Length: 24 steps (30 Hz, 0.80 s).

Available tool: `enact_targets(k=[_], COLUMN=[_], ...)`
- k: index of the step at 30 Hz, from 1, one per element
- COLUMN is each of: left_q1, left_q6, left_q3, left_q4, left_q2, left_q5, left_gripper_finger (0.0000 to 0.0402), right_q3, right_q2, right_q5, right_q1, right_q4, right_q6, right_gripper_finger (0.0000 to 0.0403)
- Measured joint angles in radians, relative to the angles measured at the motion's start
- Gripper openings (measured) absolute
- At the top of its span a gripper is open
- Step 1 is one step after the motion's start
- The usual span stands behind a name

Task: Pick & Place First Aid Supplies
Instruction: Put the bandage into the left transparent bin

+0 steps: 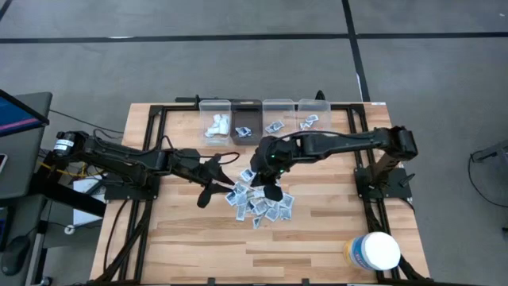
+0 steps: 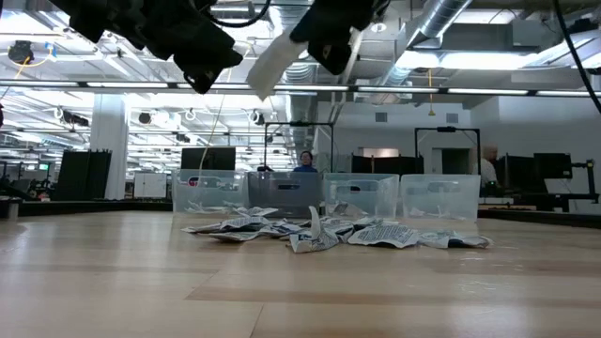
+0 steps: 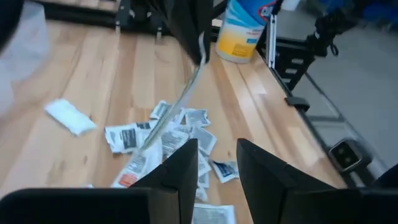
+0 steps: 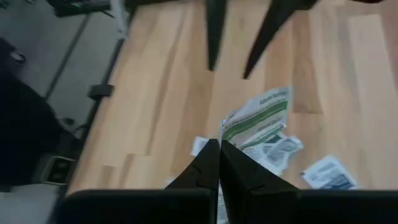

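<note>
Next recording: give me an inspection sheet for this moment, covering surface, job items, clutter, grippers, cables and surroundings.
Surface: wooden table, bare around the pile.
Job's things: pile of packets at table centre; three clear bins and a dark grey one in a row at the far edge, with items inside.
Clutter: white tub with yellow label at the near right corner.
Grippers: right gripper shut on a green-printed packet, lifted above the pile; left gripper open, beside the pile's left, empty.
Cables: dark cables run along the table's left side.
Surroundings: a person sits behind the bins; monitor at left.
</note>
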Motion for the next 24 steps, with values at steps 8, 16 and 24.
enact_targets(k=[8,16,24], left_q1=[0.0,0.0,0.0], left_q6=[0.202,0.229,0.22], left_q3=[0.0,0.0,0.0], left_q4=[0.076,0.088,0.087], left_q2=[0.0,0.0,0.0], left_q5=[-0.004,-0.004,-0.003], left_gripper_finger=[0.0111,0.0111,0.0111], right_q3=[-0.002,-0.002,-0.002], right_q2=[0.012,0.025,0.025], right_q5=[-0.163,-0.126,-0.104], right_q1=[0.001,0.006,-0.014], right_q4=[0.002,0.122,0.221], right_q6=[0.054,0.037,0.011], right_gripper_finger=[0.0,0.0,0.0])
